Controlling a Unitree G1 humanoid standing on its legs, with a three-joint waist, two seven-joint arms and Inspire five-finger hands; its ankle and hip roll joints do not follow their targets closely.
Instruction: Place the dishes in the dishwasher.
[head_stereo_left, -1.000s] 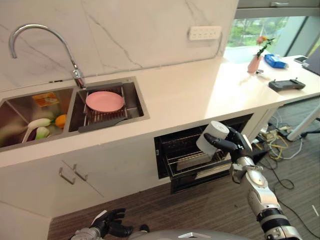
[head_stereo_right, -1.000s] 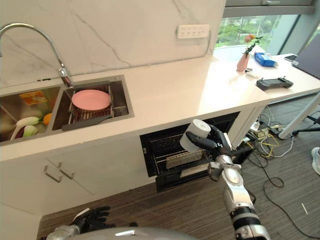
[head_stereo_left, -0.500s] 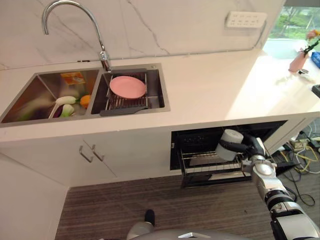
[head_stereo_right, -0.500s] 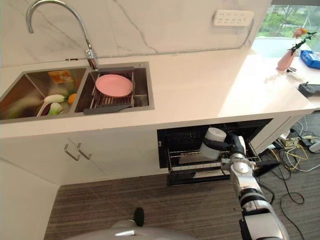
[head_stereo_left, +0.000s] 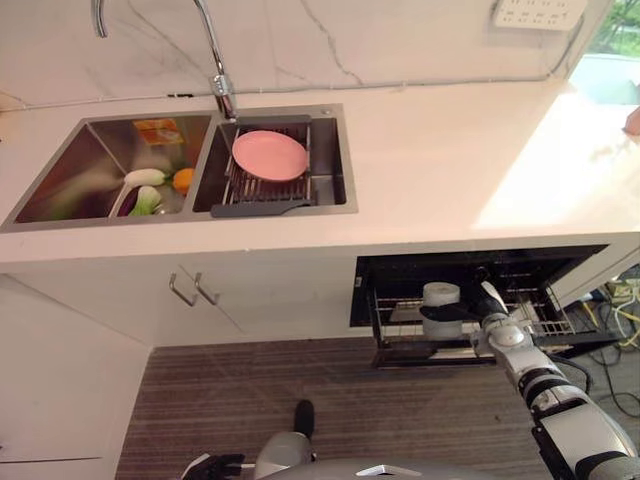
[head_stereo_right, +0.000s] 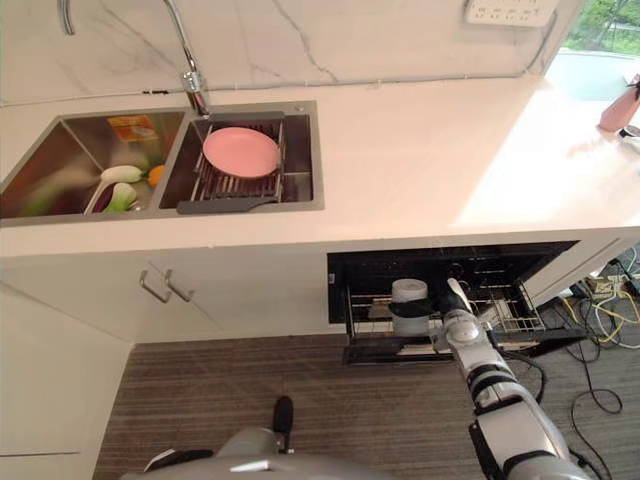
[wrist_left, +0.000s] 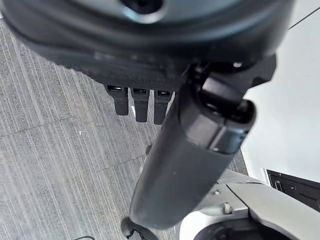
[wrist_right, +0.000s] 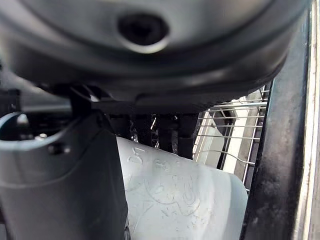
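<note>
A white cup (head_stereo_left: 440, 300) stands upright over the pulled-out wire rack (head_stereo_left: 545, 322) of the open dishwasher (head_stereo_left: 480, 270) under the counter. My right hand (head_stereo_left: 492, 326) comes in from the right and is shut on the cup, its fingers curled round the side; in the right wrist view the cup (wrist_right: 185, 200) sits between fingers and thumb, with rack wires (wrist_right: 225, 130) behind. A pink plate (head_stereo_left: 270, 155) lies on a drying rack in the right sink basin. My left hand (head_stereo_left: 215, 466) hangs low over the floor, fingers relaxed (wrist_left: 141, 102).
The left sink basin (head_stereo_left: 70, 180) holds vegetables (head_stereo_left: 145, 190). A tall faucet (head_stereo_left: 222, 90) rises behind the sink. Cabinet handles (head_stereo_left: 195, 292) stick out left of the dishwasher. Cables (head_stereo_left: 625, 300) lie on the floor at the right.
The camera has moved over the counter. My right hand has carried the cup down and inward, from in front of the dishwasher opening to just over its rack.
</note>
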